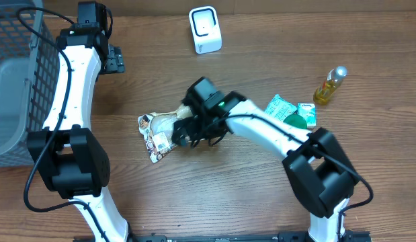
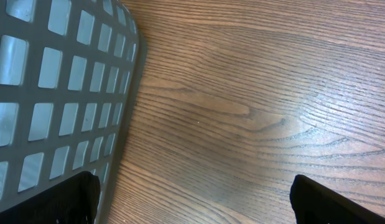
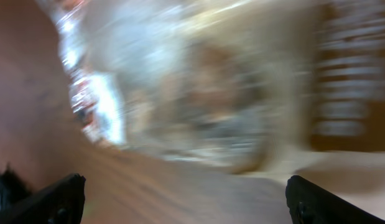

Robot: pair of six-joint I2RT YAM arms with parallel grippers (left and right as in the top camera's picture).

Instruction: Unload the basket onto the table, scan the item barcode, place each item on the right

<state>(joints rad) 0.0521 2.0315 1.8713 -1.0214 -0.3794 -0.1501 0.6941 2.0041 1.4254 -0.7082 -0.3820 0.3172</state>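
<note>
The pouch lies flat near the middle of the desk, its long side running from lower left to upper right. A white label with dark print sits on its lower left end, facing up; the print is too small to read. The right end effector hangs over the pouch's right end and hides that part from above. In the right wrist view its fingers stand wide apart at the bottom corners with the pouch filling the space ahead of them. That view is too smeared to show whether they touch it, and nothing is clamped.

The scanner stands upright at the far edge, well apart from the pouch, with bare wood between them. To the right, behind the right arm's forearm, lie some green packets crowded together. Beyond them a small bottle of yellow liquid stands upright. None of these touch the pouch.

The left end effector is at the upper left, well apart from the pouch and close to the grey basket that takes up the left edge. In its wrist view the fingers are spread wide over bare wood, holding nothing, with the basket wall just beside them.
</note>
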